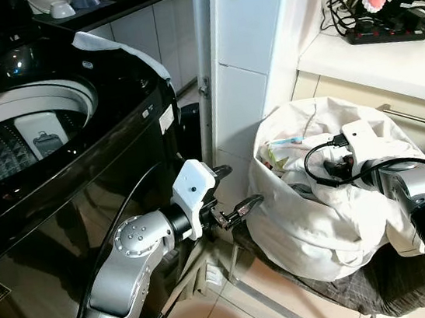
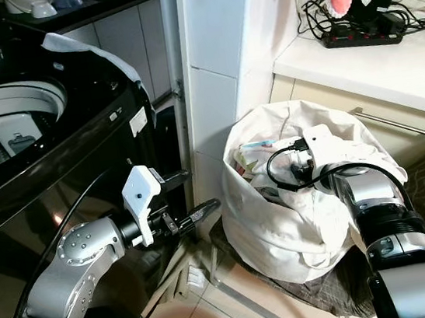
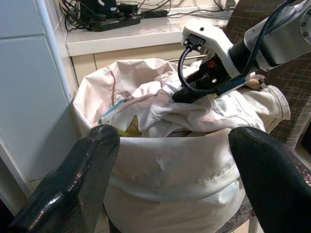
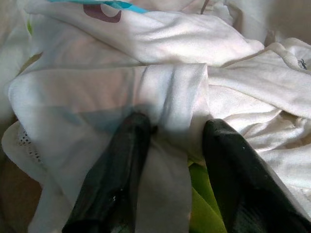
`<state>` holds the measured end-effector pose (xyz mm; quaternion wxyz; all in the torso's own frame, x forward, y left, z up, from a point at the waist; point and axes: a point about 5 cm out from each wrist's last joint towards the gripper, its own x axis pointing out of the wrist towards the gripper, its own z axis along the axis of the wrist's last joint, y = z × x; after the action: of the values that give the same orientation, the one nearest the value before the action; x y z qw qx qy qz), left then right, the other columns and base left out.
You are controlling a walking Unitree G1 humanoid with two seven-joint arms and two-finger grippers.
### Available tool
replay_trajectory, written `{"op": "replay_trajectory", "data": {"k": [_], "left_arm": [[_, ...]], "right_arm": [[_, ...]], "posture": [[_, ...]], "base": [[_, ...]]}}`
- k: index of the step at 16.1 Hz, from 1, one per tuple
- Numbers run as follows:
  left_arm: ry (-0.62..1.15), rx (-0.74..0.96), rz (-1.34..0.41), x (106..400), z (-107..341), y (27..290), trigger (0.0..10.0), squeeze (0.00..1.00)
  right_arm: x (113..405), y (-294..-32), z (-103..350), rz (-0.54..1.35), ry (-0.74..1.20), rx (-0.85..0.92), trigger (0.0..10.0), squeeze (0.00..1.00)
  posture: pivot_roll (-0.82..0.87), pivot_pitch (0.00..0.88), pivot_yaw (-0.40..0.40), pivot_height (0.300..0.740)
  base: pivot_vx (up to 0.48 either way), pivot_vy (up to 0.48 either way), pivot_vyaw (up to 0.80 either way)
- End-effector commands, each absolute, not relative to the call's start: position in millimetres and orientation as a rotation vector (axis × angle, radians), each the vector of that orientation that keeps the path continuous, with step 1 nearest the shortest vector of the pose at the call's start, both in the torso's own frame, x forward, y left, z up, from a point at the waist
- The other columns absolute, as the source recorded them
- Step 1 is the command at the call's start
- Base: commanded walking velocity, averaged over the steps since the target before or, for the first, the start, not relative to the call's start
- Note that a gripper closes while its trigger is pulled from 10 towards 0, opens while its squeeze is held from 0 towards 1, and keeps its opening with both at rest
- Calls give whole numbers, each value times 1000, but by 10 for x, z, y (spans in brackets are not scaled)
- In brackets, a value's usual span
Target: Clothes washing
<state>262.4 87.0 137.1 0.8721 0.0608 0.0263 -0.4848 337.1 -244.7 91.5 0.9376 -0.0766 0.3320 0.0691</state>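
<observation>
You are working with the right gripper point(image 4: 167, 160) plunged into the white laundry bag point(image 1: 316, 231), which is sitting on a chair beside the open black washing machine point(image 1: 57, 171), well to the robot's right of the drum point(image 1: 15, 146). Its two fingers are standing partly apart with a fold of white garment point(image 4: 160, 97) bunched between them, the fold running lengthwise along the fingers; whether they are actually pinching it tight I cannot tell. The left gripper point(image 1: 231, 196) is hovering empty outside the bag, fingers spread wide, pointing at the bag's near wall, between bag and machine. So the right arm is the one already on the cloth, and you are probably looking at a lift up and leftward across to the drum.
</observation>
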Motion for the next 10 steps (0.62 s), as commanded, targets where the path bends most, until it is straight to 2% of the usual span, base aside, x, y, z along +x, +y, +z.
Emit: {"op": "replay_trajectory", "data": {"k": [1,10], "left_arm": [[32,141,-1032,2616,1438,839,10000,0],[41,144,-1033,2621,1438,844,10000,0]], "right_arm": [[3300,-2485,826,132,730,-150,0,0],[3311,-2527,872,111,707,-137,0,0]], "posture": [[-10,0,-48,740],[-13,0,-44,740]], "base": [[0,0,0],[0,0,0]]}}
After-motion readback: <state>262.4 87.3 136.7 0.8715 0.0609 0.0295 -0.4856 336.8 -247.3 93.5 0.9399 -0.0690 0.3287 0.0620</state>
